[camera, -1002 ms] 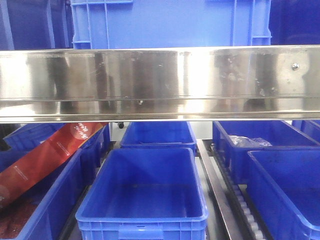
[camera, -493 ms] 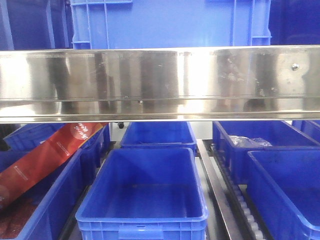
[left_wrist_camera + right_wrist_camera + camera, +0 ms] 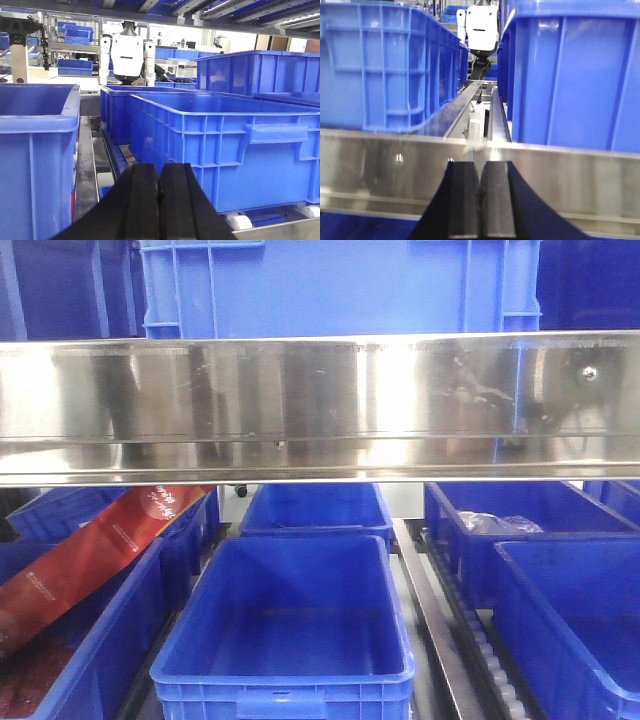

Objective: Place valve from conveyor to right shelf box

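Observation:
The valve and the conveyor are out of view in every frame. The front view looks into a shelf of blue boxes; on its right side stand a near box (image 3: 575, 625) and a far box (image 3: 520, 530) holding a clear plastic bag (image 3: 497, 523). Neither gripper shows in that view. In the left wrist view my left gripper (image 3: 160, 169) is shut with nothing in it, pointing between two blue boxes (image 3: 235, 145). In the right wrist view my right gripper (image 3: 480, 167) is shut and empty, close in front of a steel shelf rail (image 3: 395, 165).
A wide steel beam (image 3: 320, 405) crosses the front view above an empty middle box (image 3: 290, 610). A red carton (image 3: 90, 550) leans in the left box. Roller tracks (image 3: 490, 650) run between the boxes. A white robot (image 3: 127, 55) stands beyond the shelf.
The reflections on the steel beam have shifted, with a thin blue streak now toward its right end. The boxes and the red carton stand as before.

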